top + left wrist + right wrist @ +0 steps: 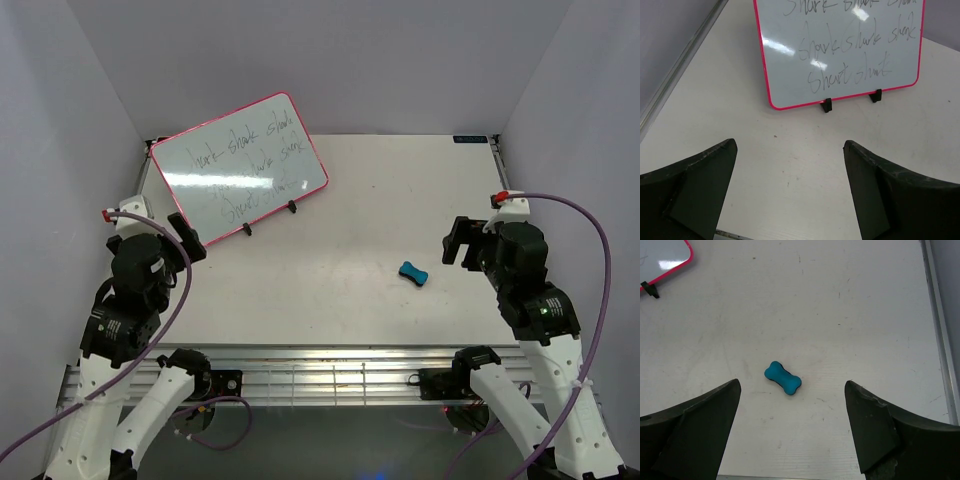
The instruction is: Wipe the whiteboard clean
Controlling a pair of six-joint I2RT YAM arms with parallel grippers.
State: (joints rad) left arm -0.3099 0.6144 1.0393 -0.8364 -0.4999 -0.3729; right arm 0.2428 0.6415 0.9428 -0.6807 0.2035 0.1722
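The whiteboard (240, 167) has a pink-red frame and dark handwriting. It stands tilted on two small black feet at the back left of the table; it also shows in the left wrist view (840, 50), and its corner in the right wrist view (665, 260). A small blue bone-shaped eraser (413, 272) lies on the table right of centre, also in the right wrist view (783, 378). My left gripper (790, 165) is open and empty, in front of the board. My right gripper (792, 405) is open and empty, to the right of the eraser.
The white table (380, 210) is boxed in by grey walls on the left, back and right. A metal rail (330, 375) runs along the near edge between the arm bases. A raised table edge (937, 330) runs along the right side.
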